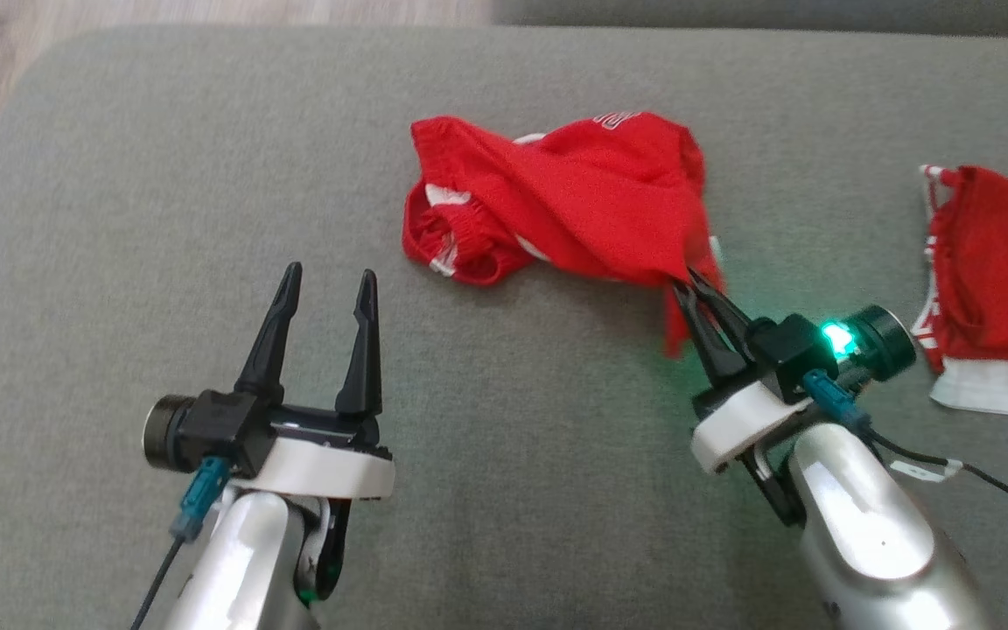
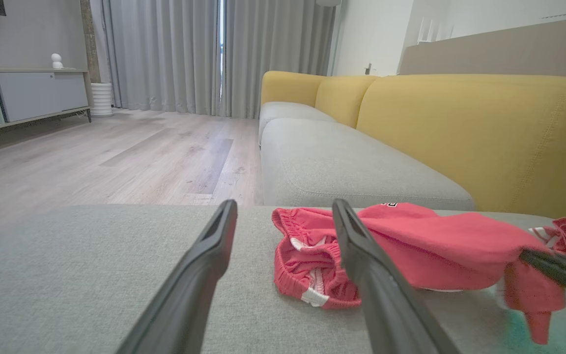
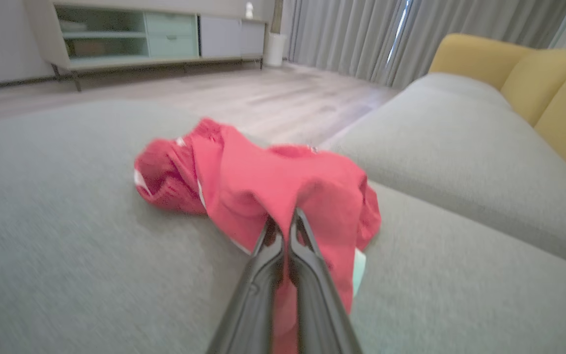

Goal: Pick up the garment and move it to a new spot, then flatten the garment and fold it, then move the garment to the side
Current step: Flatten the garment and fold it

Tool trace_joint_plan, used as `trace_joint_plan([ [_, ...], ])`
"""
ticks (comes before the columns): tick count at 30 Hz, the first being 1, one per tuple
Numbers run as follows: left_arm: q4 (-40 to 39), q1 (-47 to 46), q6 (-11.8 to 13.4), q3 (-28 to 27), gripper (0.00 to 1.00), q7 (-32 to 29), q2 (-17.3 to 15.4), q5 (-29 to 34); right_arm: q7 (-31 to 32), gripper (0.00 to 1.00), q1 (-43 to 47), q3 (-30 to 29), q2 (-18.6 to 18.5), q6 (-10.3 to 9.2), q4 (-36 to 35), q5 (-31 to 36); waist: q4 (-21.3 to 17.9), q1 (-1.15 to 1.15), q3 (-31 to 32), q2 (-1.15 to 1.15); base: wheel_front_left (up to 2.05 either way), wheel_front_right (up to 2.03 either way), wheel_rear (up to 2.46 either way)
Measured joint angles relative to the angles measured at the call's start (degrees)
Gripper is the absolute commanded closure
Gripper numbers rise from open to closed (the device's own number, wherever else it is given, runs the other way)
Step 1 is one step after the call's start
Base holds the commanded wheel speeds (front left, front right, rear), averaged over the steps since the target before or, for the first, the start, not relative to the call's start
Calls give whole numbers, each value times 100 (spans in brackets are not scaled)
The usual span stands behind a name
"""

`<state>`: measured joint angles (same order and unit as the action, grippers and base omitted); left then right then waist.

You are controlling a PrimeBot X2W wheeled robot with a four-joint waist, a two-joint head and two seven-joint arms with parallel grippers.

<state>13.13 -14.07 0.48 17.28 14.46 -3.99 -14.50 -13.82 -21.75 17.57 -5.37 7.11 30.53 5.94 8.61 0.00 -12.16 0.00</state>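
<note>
The garment [image 1: 574, 206] is a crumpled pair of red shorts with white trim, lying mid-way across the grey cushion [image 1: 206, 192]. My right gripper [image 1: 688, 282] is shut on its near right corner, and a flap of red cloth hangs below the fingertips. In the right wrist view the closed fingers [image 3: 307, 255] pinch the garment [image 3: 263, 177], which rises in a fold to the tips. My left gripper [image 1: 329, 280] stands open at the lower left, apart from the cloth, holding nothing. The left wrist view shows the garment [image 2: 410, 246] beyond the open fingers [image 2: 361, 255].
A second red and white garment [image 1: 994, 271] lies at the cushion's right edge. Wooden floor [image 1: 206, 13] shows past the far left corner. A grey sofa seat [image 2: 342, 167] with yellow backrests [image 2: 484, 132] stands beyond the cushion.
</note>
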Motion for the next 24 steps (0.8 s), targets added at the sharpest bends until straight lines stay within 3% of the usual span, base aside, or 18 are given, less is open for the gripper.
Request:
trace_joint_plan([
  [8,98,80,-55,-66,0,0,32,37,-12,100,387,402,-87,0,-1355,-818,-197,-1,420,0,0,0,0],
  [16,82,315,-105,-102,0,0,41,45,965,100,840,333,-424,-1,-2855,-1434,-253,-1,644,0,0,0,0],
  [20,38,270,-109,-97,0,0,55,62,1382,100,728,-146,-587,-1,-2994,-1629,-196,-1,493,0,0,0,0],
  [24,40,185,-172,-51,0,-1,89,97,1749,100,246,-420,-790,-1,-2508,-1792,-96,0,302,0,0,0,0],
])
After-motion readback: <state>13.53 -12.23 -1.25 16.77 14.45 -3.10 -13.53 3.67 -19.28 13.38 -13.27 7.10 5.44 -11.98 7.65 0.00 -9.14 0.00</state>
